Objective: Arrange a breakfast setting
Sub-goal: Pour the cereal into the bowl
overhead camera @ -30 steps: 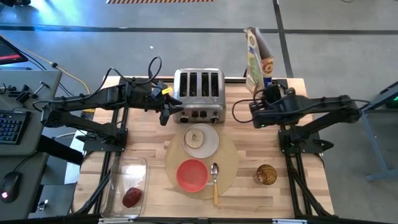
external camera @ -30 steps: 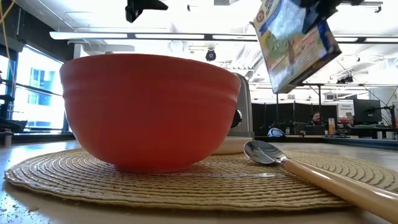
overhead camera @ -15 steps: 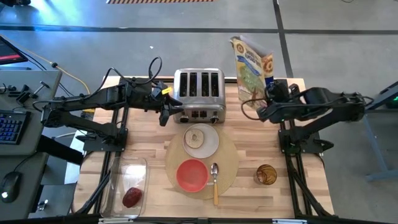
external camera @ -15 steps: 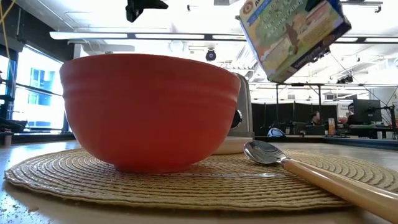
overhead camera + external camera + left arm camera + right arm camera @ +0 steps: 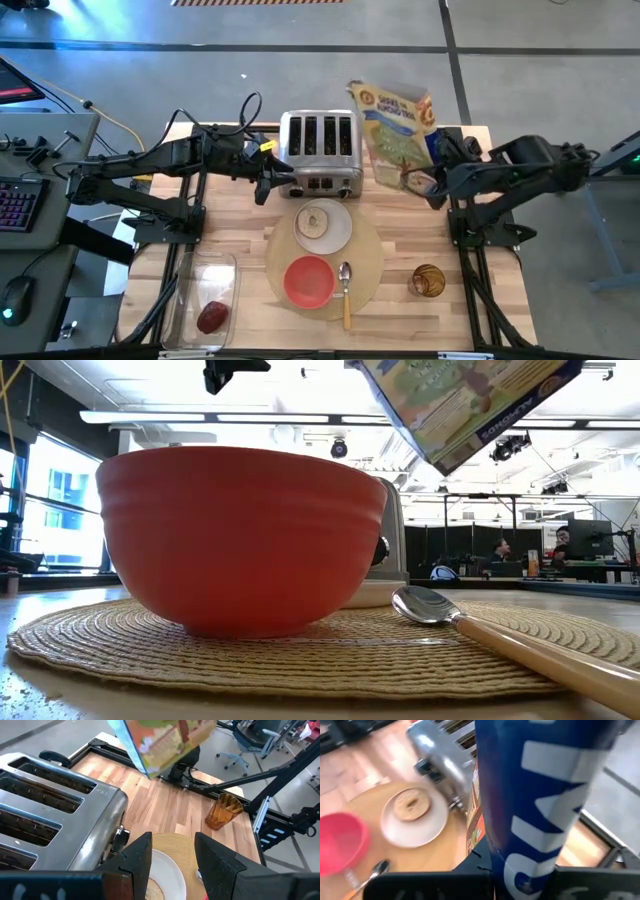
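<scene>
The cereal box (image 5: 395, 132) has swung further over since a second ago: then it stood nearly edge-on at the table's far right corner, and now its printed face is tipped flat toward the overhead camera and has shifted closer to the silver four-slot toaster (image 5: 320, 153). In the low view it has risen and spread across the top of the picture. The right gripper (image 5: 432, 180) is clenched on the box's lower end, and the right arm has lifted a little. The left gripper (image 5: 264, 186) has not moved; it hangs with its jaws apart just beside the toaster's left front corner, holding nothing.

The breakfast setting lies in front of both grippers. The small white plate (image 5: 322, 224) with the round toast slice (image 5: 315, 221) sits nearest the left jaws, on the round tan placemat (image 5: 372, 252). The red bowl (image 5: 309, 280) and wooden-handled metal spoon (image 5: 346, 293) lie beyond it, well apart from either gripper. The dark red fruit (image 5: 212, 317) rests in the clear plastic tub (image 5: 203, 282), and an amber glass (image 5: 427, 280) stands below the right gripper.
</scene>
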`<action>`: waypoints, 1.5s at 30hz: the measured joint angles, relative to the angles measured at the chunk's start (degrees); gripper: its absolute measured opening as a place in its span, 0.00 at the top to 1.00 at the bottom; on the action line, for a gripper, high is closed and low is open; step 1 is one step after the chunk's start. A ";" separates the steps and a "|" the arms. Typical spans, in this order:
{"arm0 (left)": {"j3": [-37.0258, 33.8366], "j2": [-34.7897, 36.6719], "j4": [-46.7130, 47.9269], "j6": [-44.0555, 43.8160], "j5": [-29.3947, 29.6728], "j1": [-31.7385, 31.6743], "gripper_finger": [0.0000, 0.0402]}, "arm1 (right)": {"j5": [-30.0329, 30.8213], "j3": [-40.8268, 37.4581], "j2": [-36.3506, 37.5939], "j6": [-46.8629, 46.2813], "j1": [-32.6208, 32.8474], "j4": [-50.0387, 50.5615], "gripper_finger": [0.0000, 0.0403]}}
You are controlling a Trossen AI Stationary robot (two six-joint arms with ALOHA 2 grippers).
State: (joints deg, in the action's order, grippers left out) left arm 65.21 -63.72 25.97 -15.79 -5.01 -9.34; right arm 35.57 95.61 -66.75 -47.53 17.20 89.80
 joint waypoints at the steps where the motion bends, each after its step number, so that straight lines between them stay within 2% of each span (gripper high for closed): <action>1: 0.00 0.00 0.01 0.00 0.00 0.00 0.66 | -0.64 0.00 -0.03 0.02 0.70 -0.02 1.00; 6: 0.00 0.50 1.14 0.96 0.13 -0.16 0.66 | -1.77 0.00 -0.93 1.36 4.74 -0.35 1.00; 13: 0.00 2.32 1.28 0.73 1.20 -1.82 0.66 | -3.41 0.00 -3.09 10.11 9.15 -2.32 1.00; 21: 0.00 7.56 2.34 -0.46 1.76 -4.40 0.66 | -8.30 0.00 -4.96 20.67 11.93 -4.47 1.00; 29: 0.00 13.68 2.58 -3.54 3.20 -5.01 0.66 | -12.18 0.00 -6.79 31.55 12.23 -4.33 1.00; 39: 0.00 16.99 3.33 -5.16 3.18 -5.01 0.66 | -12.15 0.00 -10.82 43.04 12.23 -4.33 1.00; 45: 0.00 16.88 5.16 -5.14 3.16 -5.01 0.66 | -10.05 0.00 -13.64 46.54 12.23 -4.13 1.00</action>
State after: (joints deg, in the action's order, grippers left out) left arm 65.21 -46.84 31.13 -20.93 -1.85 -14.35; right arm 25.52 95.61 -80.39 -0.99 29.43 85.67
